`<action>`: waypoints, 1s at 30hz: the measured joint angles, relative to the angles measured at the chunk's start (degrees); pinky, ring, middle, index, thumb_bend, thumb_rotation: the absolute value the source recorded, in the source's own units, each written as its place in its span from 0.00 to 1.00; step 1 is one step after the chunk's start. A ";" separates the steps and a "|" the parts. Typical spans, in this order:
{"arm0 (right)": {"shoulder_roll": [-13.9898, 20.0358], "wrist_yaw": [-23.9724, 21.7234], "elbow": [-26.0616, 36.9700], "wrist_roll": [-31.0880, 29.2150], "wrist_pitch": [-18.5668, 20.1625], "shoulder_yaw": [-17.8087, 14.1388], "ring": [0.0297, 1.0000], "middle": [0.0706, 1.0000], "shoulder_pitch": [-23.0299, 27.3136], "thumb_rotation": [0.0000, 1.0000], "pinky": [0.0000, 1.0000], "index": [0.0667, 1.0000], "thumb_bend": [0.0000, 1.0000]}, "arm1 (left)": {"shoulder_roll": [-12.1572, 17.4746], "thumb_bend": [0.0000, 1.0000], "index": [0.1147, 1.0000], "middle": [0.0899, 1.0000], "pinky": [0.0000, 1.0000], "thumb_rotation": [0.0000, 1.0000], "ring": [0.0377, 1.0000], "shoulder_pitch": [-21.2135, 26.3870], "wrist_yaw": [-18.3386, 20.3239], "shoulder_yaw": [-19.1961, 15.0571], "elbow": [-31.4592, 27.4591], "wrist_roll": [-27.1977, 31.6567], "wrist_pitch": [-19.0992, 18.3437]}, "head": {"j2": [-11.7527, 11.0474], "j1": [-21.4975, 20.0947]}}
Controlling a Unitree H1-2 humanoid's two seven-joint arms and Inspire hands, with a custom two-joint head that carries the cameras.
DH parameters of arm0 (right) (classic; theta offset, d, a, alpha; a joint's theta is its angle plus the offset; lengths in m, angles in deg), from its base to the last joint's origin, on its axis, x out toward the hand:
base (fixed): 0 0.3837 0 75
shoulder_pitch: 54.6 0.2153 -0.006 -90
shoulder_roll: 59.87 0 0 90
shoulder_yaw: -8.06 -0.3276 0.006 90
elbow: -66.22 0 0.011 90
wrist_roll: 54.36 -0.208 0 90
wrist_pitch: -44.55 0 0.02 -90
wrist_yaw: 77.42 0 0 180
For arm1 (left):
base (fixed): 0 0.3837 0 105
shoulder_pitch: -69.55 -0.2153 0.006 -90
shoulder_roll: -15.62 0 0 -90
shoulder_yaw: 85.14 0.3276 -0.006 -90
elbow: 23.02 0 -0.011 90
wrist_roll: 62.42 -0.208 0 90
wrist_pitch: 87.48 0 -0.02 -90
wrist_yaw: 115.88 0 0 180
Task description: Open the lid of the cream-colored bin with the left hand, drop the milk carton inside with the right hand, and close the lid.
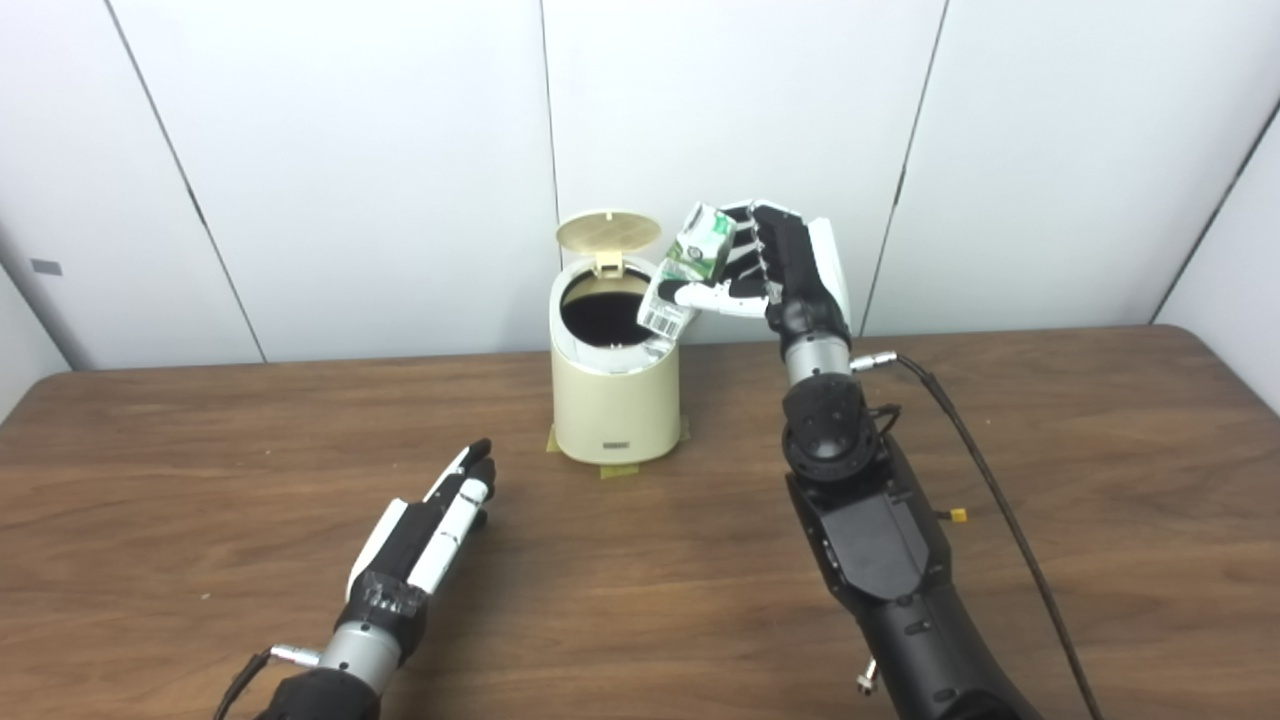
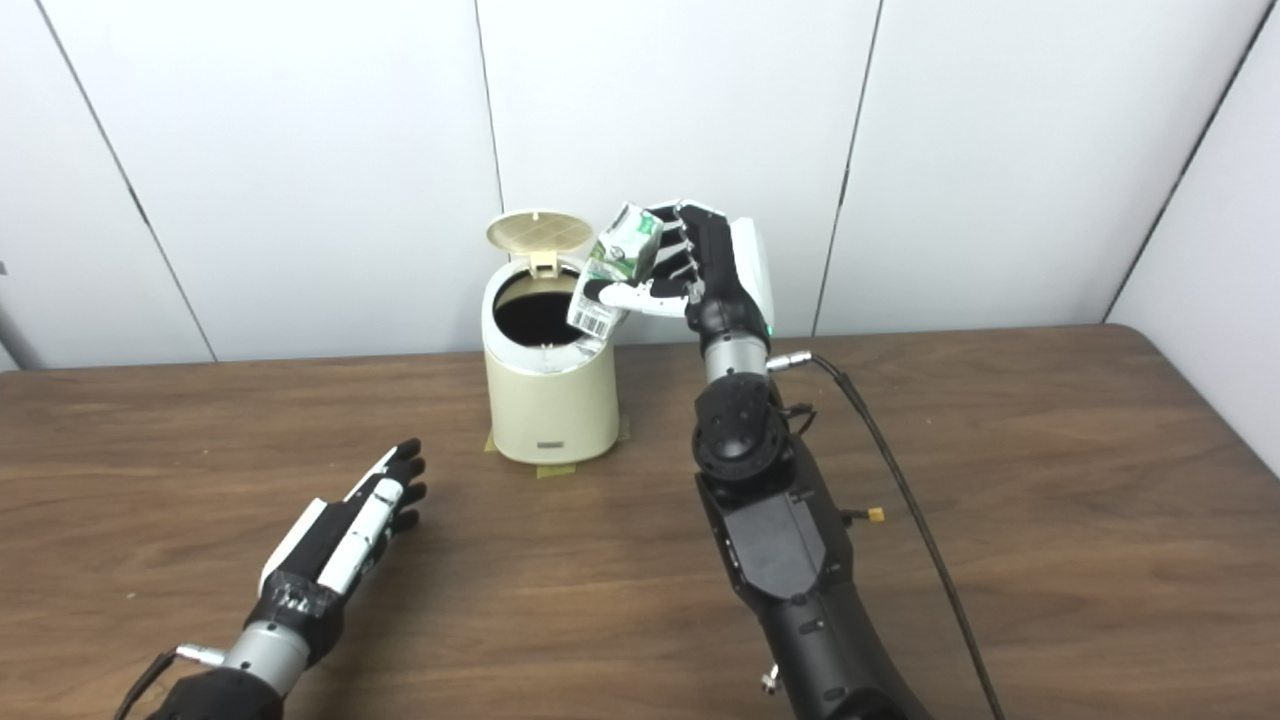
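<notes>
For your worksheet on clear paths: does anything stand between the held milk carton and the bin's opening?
Nothing visible does. The lid stands raised behind the opening of the bin, and the milk carton, held in the right hand, is tilted over the opening's right rim. The left hand lies well clear, low over the table.

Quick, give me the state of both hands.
Left hand: open, holding nothing, low over the table.
Right hand: shut on the milk carton, at the open bin's rim.

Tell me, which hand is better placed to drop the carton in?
The right hand: it holds the milk carton at the open bin's rim. The left hand is low, away from it.
</notes>
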 measured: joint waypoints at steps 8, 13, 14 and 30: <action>-0.96 1.67 -2.28 0.31 -0.81 0.35 0.33 0.44 1.67 0.00 0.27 0.53 0.51 | -0.04 0.55 1.00 0.99 0.96 0.91 0.97 -0.22 -0.88 0.53 -0.03 0.05 0.05 | 0.26 0.53; -1.68 1.65 -2.22 -0.10 -0.83 0.47 0.33 0.44 1.68 0.00 0.27 0.52 0.51 | -0.01 0.56 1.00 0.99 0.96 0.92 0.97 -0.30 -1.03 0.74 -0.05 -0.09 0.06 | 0.26 0.53; -1.85 1.64 -2.18 -0.21 -0.83 0.48 0.33 0.44 1.68 0.00 0.27 0.51 0.51 | 0.03 0.57 1.00 0.99 0.95 0.92 0.97 -0.30 -1.03 0.83 -0.05 -0.10 0.07 | 0.26 0.53; -4.39 0.40 0.38 -0.04 -0.22 2.56 0.33 0.44 1.68 0.00 0.26 0.52 0.51 | -0.09 0.56 1.00 0.99 0.92 0.89 0.96 -0.25 -1.44 1.31 0.04 -0.31 0.33 | 0.61 0.09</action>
